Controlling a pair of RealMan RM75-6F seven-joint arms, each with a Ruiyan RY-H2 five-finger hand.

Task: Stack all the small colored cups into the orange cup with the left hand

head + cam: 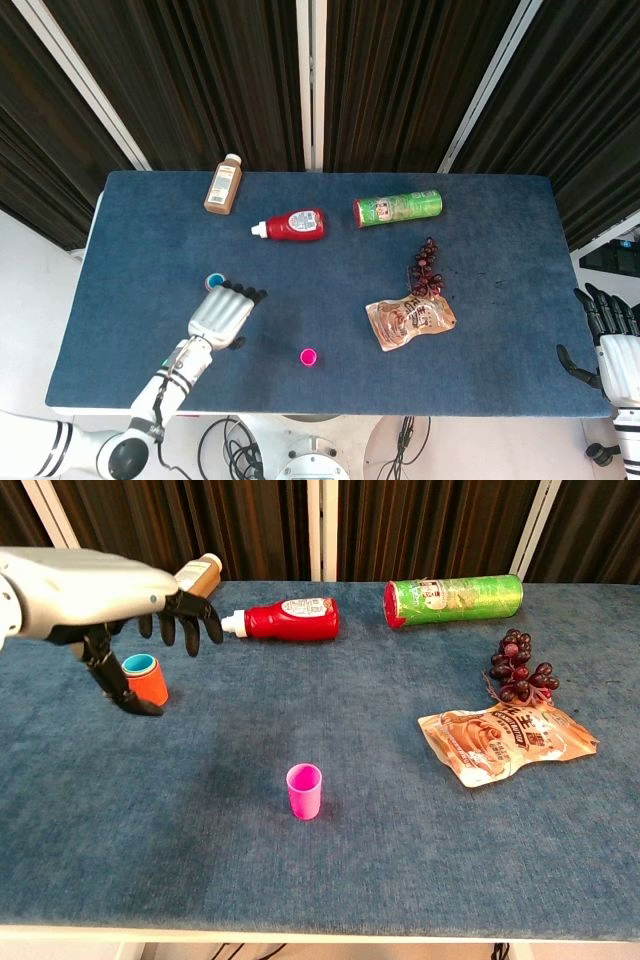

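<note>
Before me, a ketchup bottle (287, 618), chip can (455, 599), juice bottle (188, 584), grapes (519, 678) and snack pouch (505, 742) are lying on the blue table (400, 860).
</note>
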